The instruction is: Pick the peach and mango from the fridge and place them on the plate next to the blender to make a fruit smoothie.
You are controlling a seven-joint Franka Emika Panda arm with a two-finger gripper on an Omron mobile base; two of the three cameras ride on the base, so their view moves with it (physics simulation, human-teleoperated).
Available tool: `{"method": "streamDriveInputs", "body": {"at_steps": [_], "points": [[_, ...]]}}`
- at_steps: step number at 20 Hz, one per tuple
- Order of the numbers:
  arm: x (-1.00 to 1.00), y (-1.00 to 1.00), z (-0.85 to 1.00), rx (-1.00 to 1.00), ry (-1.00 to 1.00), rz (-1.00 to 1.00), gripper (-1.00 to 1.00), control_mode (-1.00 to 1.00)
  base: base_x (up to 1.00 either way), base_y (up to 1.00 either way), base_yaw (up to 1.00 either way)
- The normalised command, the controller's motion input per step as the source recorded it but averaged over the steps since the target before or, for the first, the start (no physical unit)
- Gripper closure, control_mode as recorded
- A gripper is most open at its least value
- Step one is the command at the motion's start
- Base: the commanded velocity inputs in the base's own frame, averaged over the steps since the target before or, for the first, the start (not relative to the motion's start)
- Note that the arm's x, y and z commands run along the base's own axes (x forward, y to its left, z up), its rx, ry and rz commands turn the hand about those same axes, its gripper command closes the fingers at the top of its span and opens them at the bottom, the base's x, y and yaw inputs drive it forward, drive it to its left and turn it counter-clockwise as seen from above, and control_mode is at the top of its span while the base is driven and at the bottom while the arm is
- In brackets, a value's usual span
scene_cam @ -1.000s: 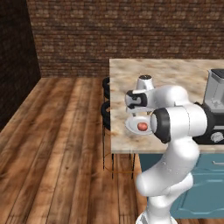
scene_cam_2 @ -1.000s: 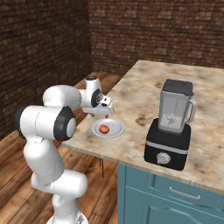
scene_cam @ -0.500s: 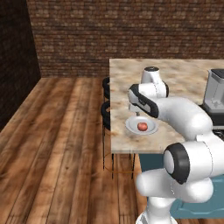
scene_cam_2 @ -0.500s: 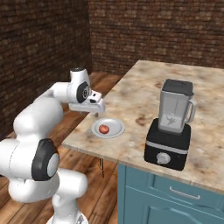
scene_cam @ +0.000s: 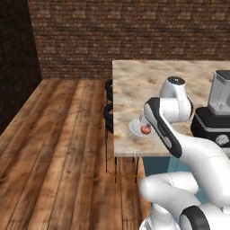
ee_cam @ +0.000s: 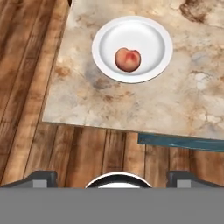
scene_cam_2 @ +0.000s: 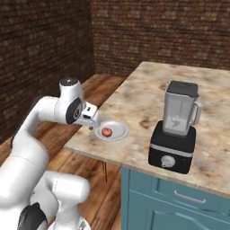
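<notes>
The peach [ee_cam: 127,59], reddish-orange, lies off-centre on the white plate [ee_cam: 103,46] on the marble counter. In the right base view the peach [scene_cam_2: 107,132] and plate [scene_cam_2: 119,130] sit near the counter's left edge, left of the blender [scene_cam_2: 176,128]. My gripper [scene_cam_2: 92,122] hovers just left of the plate, above the counter's edge. It is open, and in the hand view the gripper [ee_cam: 113,178] has nothing between its spread fingertips [ee_cam: 42,177]. From the left base view the peach [scene_cam: 146,129] peeks out beside my forearm. The mango and the fridge are out of view.
The marble counter [scene_cam_2: 148,96] tops a teal cabinet [scene_cam_2: 170,197]. Black stools [scene_cam: 109,112] stand against its edge in the left base view. Wooden floor [scene_cam: 58,143] spreads to the left, with brick walls [scene_cam: 112,31] behind.
My hand has drawn back from over the plate to the counter's edge, and the arm has swung round. The peach stays on the plate.
</notes>
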Motion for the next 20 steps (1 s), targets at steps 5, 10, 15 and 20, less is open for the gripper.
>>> {"method": "streamDriveInputs", "body": {"at_steps": [5,10,15,20], "points": [[0.0,0.0,0.0,0.0,0.0,0.0,-1.0,1.0,-0.95,0.0,-0.41],[0.0,0.0,0.0,0.0,0.0,0.0,-1.0,1.0,-0.46,0.0,-0.82],[0.0,0.0,0.0,0.0,0.0,0.0,-1.0,1.0,-0.05,0.0,-0.91],[0.0,0.0,0.0,0.0,0.0,0.0,-1.0,1.0,0.0,-0.05,-0.9]]}}
